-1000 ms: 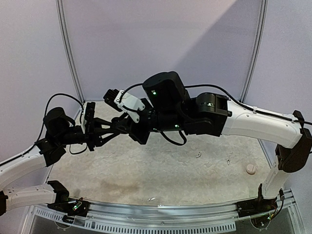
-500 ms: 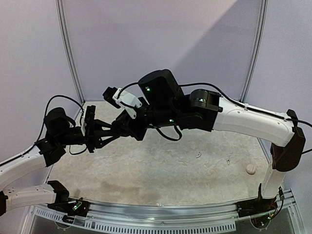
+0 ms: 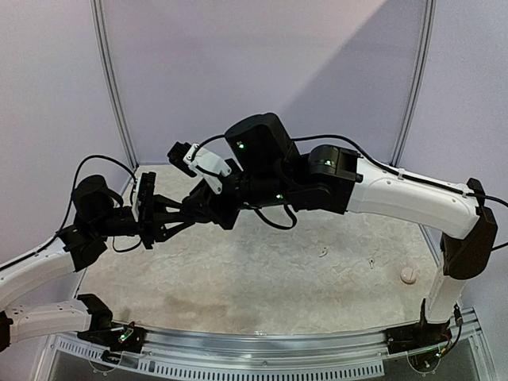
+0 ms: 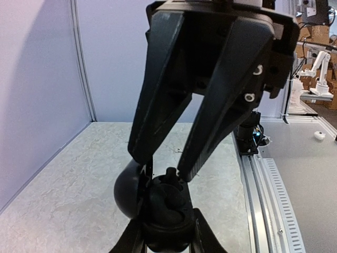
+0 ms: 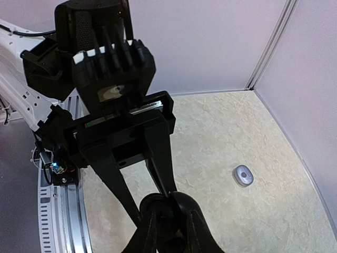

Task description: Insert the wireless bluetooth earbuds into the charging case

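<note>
Mottled beige table (image 3: 262,278) below, the left gripper (image 5: 152,202) clamps an open black charging case (image 4: 164,211) in mid-air. The right gripper (image 4: 162,167) points tip-first into it, jaws nearly together over what seems a black earbud (image 4: 171,174); whether they pinch it cannot be told.

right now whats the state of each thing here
left gripper: shut on black case, up in the air
black case: held, lid seems open
right gripper: fingertips at the case, grip unclear
white disc: loose on the table
</note>
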Robot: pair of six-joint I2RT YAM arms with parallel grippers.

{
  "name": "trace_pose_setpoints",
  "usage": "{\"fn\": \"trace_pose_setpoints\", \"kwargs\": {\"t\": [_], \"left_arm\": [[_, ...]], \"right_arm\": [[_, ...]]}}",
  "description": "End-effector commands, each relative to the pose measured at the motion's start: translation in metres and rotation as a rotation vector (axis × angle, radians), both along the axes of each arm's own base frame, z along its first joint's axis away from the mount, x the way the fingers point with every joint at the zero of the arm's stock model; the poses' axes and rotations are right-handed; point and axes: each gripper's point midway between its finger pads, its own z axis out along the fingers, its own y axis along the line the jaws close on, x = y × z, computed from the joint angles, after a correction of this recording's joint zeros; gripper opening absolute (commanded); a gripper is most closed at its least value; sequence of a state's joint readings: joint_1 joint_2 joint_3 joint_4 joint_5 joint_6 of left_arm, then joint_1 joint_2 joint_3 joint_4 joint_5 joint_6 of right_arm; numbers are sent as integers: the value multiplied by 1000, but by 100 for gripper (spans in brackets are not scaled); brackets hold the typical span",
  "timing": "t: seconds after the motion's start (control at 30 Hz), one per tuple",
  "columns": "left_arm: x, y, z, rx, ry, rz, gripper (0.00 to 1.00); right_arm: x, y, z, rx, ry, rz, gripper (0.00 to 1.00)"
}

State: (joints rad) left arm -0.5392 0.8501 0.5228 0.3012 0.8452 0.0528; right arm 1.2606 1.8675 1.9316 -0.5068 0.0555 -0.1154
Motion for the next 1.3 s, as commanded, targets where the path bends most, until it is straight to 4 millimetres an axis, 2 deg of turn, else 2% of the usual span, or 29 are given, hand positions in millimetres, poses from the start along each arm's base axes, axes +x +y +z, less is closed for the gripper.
{"fn": "trace_pose_setpoints", "kwargs": {"t": [0.0, 0.13, 0.23, 0.4, 0.73, 1.03, 1.27], "left_arm": [[-5, -3, 9, -15, -9, -19, 0], [-5, -3, 8, -18, 10, -16, 0], [-4, -3, 8, -18, 6, -12, 0], [-3, -3, 8, -17, 1, -13, 0], [-6, -4, 9, -13, -21, -29, 0], [-8, -4, 9, -7, -34, -38, 0], [-8, -4, 8, -5, -37, -41, 0]], "right_arm": [[10, -9, 20, 34, -24, -50, 22], [5, -12, 29, 59, -17, -33, 21], [-10, -10, 31, 97, 19, 38, 14], [-31, -8, 27, 114, 92, 139, 13], [-13, -7, 4, 69, 147, 64, 19], [-12, -4, -6, 48, 161, 67, 11], [-6, -1, -11, 28, 170, 55, 12]]}}
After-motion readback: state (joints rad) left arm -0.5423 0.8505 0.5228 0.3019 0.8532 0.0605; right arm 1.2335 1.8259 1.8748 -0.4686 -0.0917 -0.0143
